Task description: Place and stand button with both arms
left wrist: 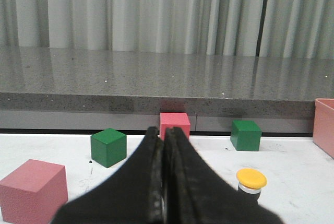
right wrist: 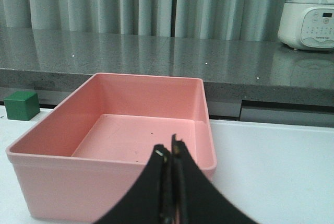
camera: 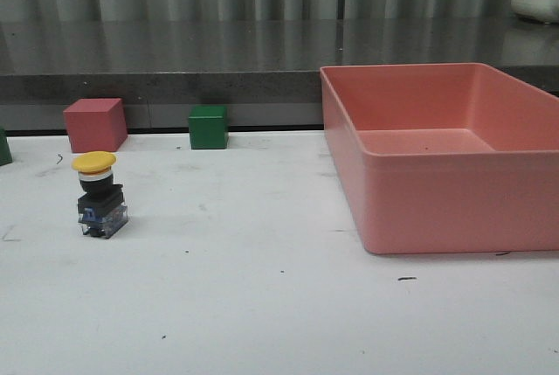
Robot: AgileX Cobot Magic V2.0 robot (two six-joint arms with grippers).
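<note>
Button: button stood upright on the white desk, left side of the front view, yellow cap up, silver collar and black body under it, clear base with the blue mark down on the surface.
Button contact: nothing touched it; no arm showed in the front view at all.
Button in left wrist view: only the yellow cap and a bit of collar showed, just beside the left tool's fingers, apart from them.
Left tool: left tool was clenched, fingers pressed together, nothing between them.
Right tool: right tool was clenched too, empty, aimed toward the pink bin, well apart from the button.
Neighbours: red cube sat just behind the button near the desk's back edge; green cube was further right along that edge; a sliver of another green thing showed at the far left edge.
More cubes: left wrist view also caught a second pink-red cube and another green cube nearer that arm.
Bin: pink bin took up the right of the desk, empty inside as far as visible.
Background: grey counter, curtains, a white appliance at the far right.
Progress: judged done or nearly so, since the button was placed and standing and both tools were off it.
Left to do: likely nothing beyond parking the arms; whether the button sat at an intended spot could not be told.
</note>
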